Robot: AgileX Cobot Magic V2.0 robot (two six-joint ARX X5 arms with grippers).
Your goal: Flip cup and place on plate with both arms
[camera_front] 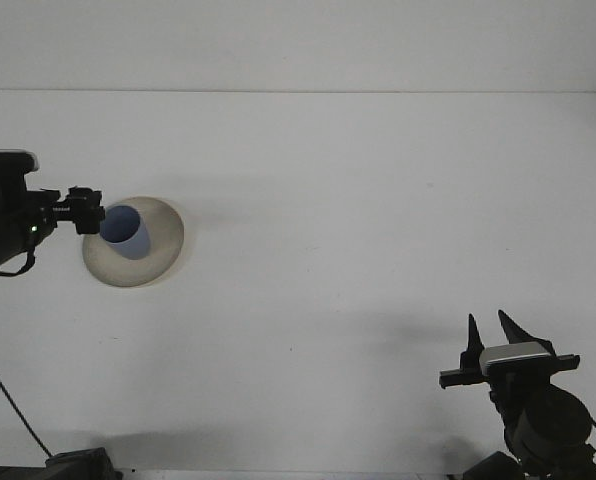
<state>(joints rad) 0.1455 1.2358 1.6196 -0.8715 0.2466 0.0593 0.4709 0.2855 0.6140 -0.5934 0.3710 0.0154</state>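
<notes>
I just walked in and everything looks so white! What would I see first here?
First, the blue cup standing on the plate at the left of the white table; it is the only spot of colour. The left claw sits right beside the cup. At the bottom right, the right claw points up with its fingers apart, holding nothing.

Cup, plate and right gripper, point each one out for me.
cup (126,232), front view, blue side wall
plate (166,240), front view, bare right rim
right gripper (492,330), front view, midway between its tips
</notes>
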